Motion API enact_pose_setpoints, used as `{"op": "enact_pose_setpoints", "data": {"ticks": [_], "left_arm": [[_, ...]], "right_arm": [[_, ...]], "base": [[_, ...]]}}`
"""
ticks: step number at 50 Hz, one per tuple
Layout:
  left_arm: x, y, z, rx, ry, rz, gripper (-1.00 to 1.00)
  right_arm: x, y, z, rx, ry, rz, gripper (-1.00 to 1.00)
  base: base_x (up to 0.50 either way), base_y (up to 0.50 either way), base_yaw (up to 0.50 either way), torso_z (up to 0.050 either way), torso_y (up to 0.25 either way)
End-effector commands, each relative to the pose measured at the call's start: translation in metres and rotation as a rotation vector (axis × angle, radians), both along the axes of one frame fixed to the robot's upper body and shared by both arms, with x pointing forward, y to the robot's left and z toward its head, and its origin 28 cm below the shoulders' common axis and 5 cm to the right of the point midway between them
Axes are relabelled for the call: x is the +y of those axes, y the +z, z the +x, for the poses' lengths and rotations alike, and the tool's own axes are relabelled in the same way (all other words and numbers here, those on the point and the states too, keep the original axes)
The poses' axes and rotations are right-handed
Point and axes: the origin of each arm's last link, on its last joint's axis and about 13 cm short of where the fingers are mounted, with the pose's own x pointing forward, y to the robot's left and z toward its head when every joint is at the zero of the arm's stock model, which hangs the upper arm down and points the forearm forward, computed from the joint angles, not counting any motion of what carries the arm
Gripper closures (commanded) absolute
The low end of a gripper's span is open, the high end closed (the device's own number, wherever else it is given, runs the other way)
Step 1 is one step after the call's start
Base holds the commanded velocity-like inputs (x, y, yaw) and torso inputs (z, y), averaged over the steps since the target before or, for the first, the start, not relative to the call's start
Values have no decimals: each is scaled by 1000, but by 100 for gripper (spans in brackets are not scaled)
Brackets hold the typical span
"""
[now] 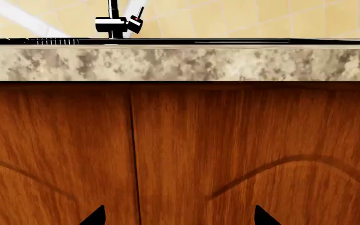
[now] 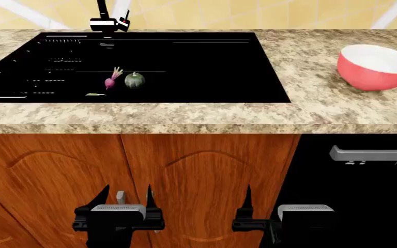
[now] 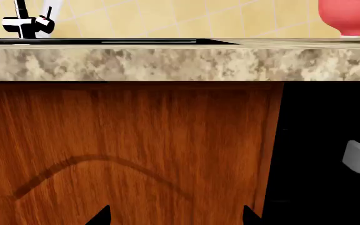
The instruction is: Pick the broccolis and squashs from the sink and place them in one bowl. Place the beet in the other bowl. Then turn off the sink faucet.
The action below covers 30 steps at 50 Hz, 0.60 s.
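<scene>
Both pincers (image 2: 125, 199) (image 2: 268, 201) open, empty; sink (image 2: 205, 72): one beet (image 2: 110, 81), one squash (image 2: 135, 80).

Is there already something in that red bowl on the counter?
No, in the head view the red bowl shows only its bare white inside; the beet and squash lie in the sink.

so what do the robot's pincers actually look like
In the head view, each is a black block with a light grey plate on top and two thin, pointed black fingers. The left pincer has a small grey cabinet handle behind it, seen between its fingers; the right pincer shows none. No cables or markings are visible.
</scene>
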Motion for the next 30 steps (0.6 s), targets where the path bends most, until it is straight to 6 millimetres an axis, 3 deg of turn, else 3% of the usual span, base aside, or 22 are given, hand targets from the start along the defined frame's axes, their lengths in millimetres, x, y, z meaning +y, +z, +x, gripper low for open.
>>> {"op": "enact_pose_setpoints", "data": {"ticks": [1,7,30], "left_arm": [[-1,1,-1,-15,-9,5,-100],[-2,1,-2,-29,-26,29,-100],[-3,-2,-3,-4,-49,45,-100]], "right_arm": [[0,0,0,-2,1,2,-100],[0,-1,2,-8,5,0,-100],[0,-1,3,-14,16,-21,-100]], "base": [[0,0,0,0,0],[0,0,0,0,0],[0,500,0,0,0]]}}
